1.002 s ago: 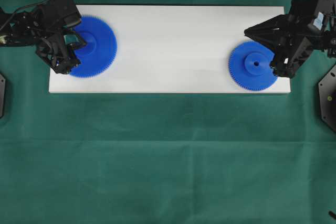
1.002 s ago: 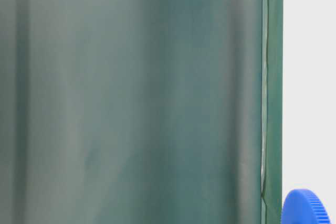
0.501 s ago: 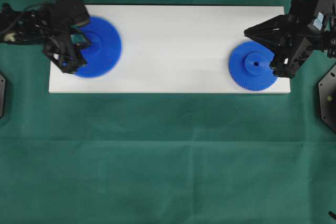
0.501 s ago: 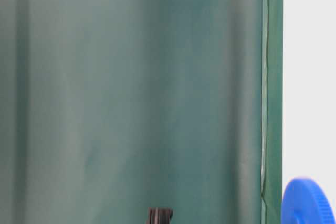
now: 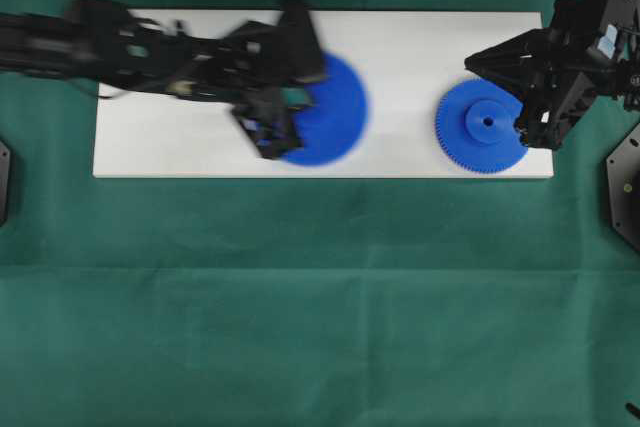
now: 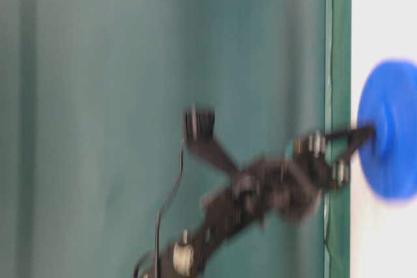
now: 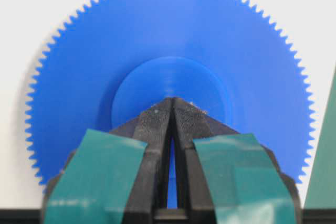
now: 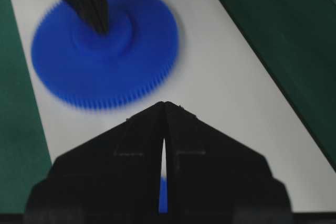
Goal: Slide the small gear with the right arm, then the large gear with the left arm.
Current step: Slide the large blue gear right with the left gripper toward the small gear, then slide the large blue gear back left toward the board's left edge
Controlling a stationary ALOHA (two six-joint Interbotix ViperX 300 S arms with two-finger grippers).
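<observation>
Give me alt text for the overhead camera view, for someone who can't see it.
Overhead view of a white board on green cloth: the left arm reaches across it, its gripper on the motion-blurred large gear near the board's middle. At the board's right end, the right arm's gripper sits at the edge of the small gear.

Right end effector [image 8: 164, 109] closed; large gear [image 8: 105, 51] blurred, perhaps moving.
</observation>
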